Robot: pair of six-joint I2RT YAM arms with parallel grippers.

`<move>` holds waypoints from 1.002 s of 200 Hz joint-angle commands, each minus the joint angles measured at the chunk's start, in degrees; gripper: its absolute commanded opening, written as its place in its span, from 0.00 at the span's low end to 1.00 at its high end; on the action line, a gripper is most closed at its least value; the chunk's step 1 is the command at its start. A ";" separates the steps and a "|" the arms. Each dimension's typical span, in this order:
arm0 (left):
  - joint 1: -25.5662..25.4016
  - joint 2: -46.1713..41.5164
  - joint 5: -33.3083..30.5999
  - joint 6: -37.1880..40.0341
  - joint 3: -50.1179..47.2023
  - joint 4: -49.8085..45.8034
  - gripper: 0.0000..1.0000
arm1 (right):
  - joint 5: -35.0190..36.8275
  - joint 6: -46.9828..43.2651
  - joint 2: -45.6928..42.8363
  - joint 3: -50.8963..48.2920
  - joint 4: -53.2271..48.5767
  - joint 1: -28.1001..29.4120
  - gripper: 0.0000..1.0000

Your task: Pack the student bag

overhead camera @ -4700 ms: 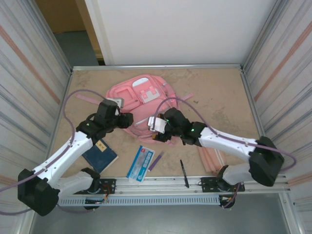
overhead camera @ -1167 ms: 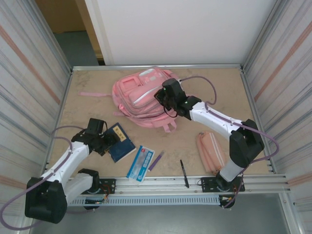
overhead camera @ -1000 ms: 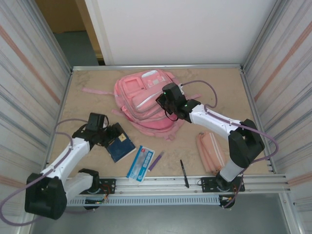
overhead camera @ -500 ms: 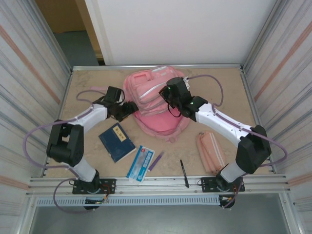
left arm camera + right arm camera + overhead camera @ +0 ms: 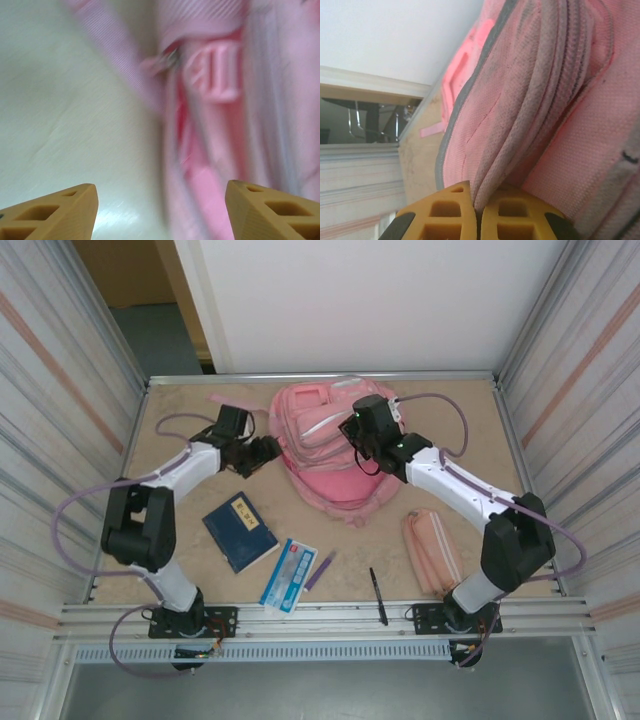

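Two hazards: right claw (image 5: 479,210), clamped on a thin fold of the student bag (image 5: 320,465), may slip; left claw (image 5: 160,200), jaws apart, could snag the strap (image 5: 107,55).

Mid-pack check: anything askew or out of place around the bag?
Nothing looks spilled. The student bag sits crooked near the far edge, bunched where the right pincer is shut on a fold of its fabric. One strap trails loose toward the far-left corner. The left pincer is open beside the bag.
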 commanded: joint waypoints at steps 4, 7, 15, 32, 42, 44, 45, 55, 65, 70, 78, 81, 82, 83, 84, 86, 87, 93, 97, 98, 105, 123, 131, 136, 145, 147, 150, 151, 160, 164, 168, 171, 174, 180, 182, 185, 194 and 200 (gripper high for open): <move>1.12 -10.61 -6.35 1.59 -7.22 -11.17 0.69 | -3.02 1.33 2.92 -2.05 3.71 1.22 0.00; 1.15 -11.76 -7.13 1.59 -7.94 -12.27 0.69 | -2.99 1.69 3.22 -2.25 3.85 1.41 0.00; 1.07 -14.79 -10.44 1.18 -9.95 -15.70 0.70 | -3.26 2.29 4.01 -3.36 4.58 1.72 0.00; 1.19 -20.86 -16.18 -1.11 -14.39 -21.10 0.72 | -4.81 3.13 5.78 -4.61 5.51 1.96 0.00; 1.61 -23.72 -17.27 -1.58 -17.32 -21.91 0.73 | -5.48 3.11 6.82 -5.12 5.73 1.98 0.00; 1.71 -24.23 -17.48 -1.87 -17.71 -21.95 0.73 | -5.62 3.07 6.91 -5.17 5.73 2.01 0.00; 1.74 -24.46 -17.57 -1.97 -18.04 -22.05 0.73 | -5.68 3.02 6.98 -5.18 5.78 1.97 0.00; 2.90 -26.29 -17.57 -3.36 -20.42 -22.66 0.73 | -6.08 2.98 7.64 -5.77 5.95 2.02 0.00; 4.23 -27.56 -17.69 -5.13 -22.47 -23.71 0.73 | -7.04 3.00 8.10 -6.23 6.15 1.90 0.00; 4.67 -28.12 -18.21 -6.09 -23.55 -24.16 0.73 | -7.62 2.71 8.15 -6.45 6.22 1.91 0.02; 5.00 -28.76 -18.51 -7.32 -25.16 -24.40 0.73 | -8.59 1.23 8.05 -6.51 6.58 1.90 0.08; 5.02 -28.88 -18.45 -7.54 -25.80 -24.12 0.73 | -8.88 0.32 7.96 -6.47 6.73 1.89 0.10; 5.02 -28.94 -18.41 -7.58 -26.04 -24.07 0.73 | -9.03 -0.02 7.91 -6.49 6.76 1.91 0.11; 5.02 -28.97 -18.34 -7.60 -26.21 -23.91 0.73 | -9.19 -0.41 7.88 -6.50 6.77 1.92 0.12; 5.03 -28.98 -18.22 -7.56 -26.38 -23.74 0.73 | -9.31 -0.79 7.82 -6.46 6.78 1.93 0.13; 5.03 -28.88 -18.02 -7.60 -26.68 -23.44 0.73 | -9.58 -1.61 7.69 -6.43 6.79 1.93 0.14; 5.03 -28.85 -17.93 -7.65 -26.92 -23.37 0.73 | -9.73 -2.00 7.64 -6.38 6.74 1.93 0.15; 5.11 -28.50 -17.36 -7.53 -27.73 -22.36 0.72 | -10.17 -4.67 7.22 -6.25 6.27 2.07 0.20; 5.11 -28.13 -17.15 -7.57 -28.09 -22.03 0.72 | -10.31 -6.25 6.79 -6.18 5.76 2.17 0.23; 5.16 -28.08 -17.10 -7.64 -28.15 -21.96 0.72 | -10.31 -6.39 6.66 -6.17 5.61 2.19 0.23; 5.20 -27.18 -16.93 -7.79 -28.48 -21.77 0.73 | -10.64 -11.02 5.76 -6.10 4.64 2.36 0.29; 5.20 -25.79 -15.21 -6.90 -28.46 -21.25 0.72 | -12.11 -21.27 3.32 -5.61 1.55 3.46 0.42; 5.20 -25.56 -14.47 -6.39 -28.79 -20.55 0.72 | -12.01 -26.04 2.62 -4.34 -1.28 4.92 0.46; 5.20 -25.48 -13.78 -6.05 -29.08 -19.80 0.72 | -12.06 -28.54 2.41 -3.56 -2.83 5.61 0.47; 5.20 -25.33 -12.38 -5.11 -29.92 -17.66 0.72 | -12.21 -33.72 2.34 -1.59 -6.24 7.98 0.50; 5.20 -25.33 -12.10 -4.94 -30.00 -17.30 0.71 | -12.24 -34.63 2.43 -1.13 -6.97 8.43 0.50; 5.20 -25.19 -11.69 -4.70 -30.21 -16.75 0.71 | -12.46 -35.96 2.59 -0.50 -7.92 9.10 0.51; 5.16 -25.20 -11.60 -4.62 -30.22 -16.60 0.71 | -12.58 -36.40 2.63 -0.30 -8.12 9.38 0.51; 5.35 -24.81 -9.95 -3.62 -30.32 -15.73 0.71 | -16.17 -40.52 3.22 1.03 -9.17 11.42 0.51; 5.31 -24.59 -9.15 -3.10 -30.28 -15.31 0.71 | -18.28 -41.95 3.70 1.43 -9.26 12.01 0.51; 5.37 -24.34 -8.53 -2.66 -30.09 -15.01 0.71 | -20.51 -43.08 4.26 1.92 -9.22 12.87 0.51; 5.34 -24.18 -8.16 -2.39 -30.02 -14.80 0.70 | -22.68 -43.94 4.65 2.22 -9.16 13.32 0.51; 5.37 -24.06 -7.87 -2.13 -29.98 -14.64 0.70 | -24.67 -44.52 5.25 2.55 -8.91 13.77 0.50; 5.38 -23.76 -7.37 -1.72 -29.97 -14.19 0.70 | -28.45 -45.00 6.42 2.92 -8.28 14.39 0.49; 5.38 -23.69 -7.27 -1.61 -30.06 -13.99 0.70 | -29.55 -44.90 6.92 3.03 -8.01 14.56 0.48; 5.38 -23.60 -7.17 -1.36 -30.06 -13.61 0.70 | -31.12 -44.59 7.76 3.21 -7.51 14.80 0.47; 5.47 -23.15 -6.43 -0.58 -30.02 -12.73 0.70 | -34.71 -43.41 10.14 3.25 -5.32 15.41 0.40; 5.53 -22.74 -6.05 -0.15 -29.77 -12.52 0.70 | -36.73 -42.63 11.96 3.48 -4.06 15.70 0.36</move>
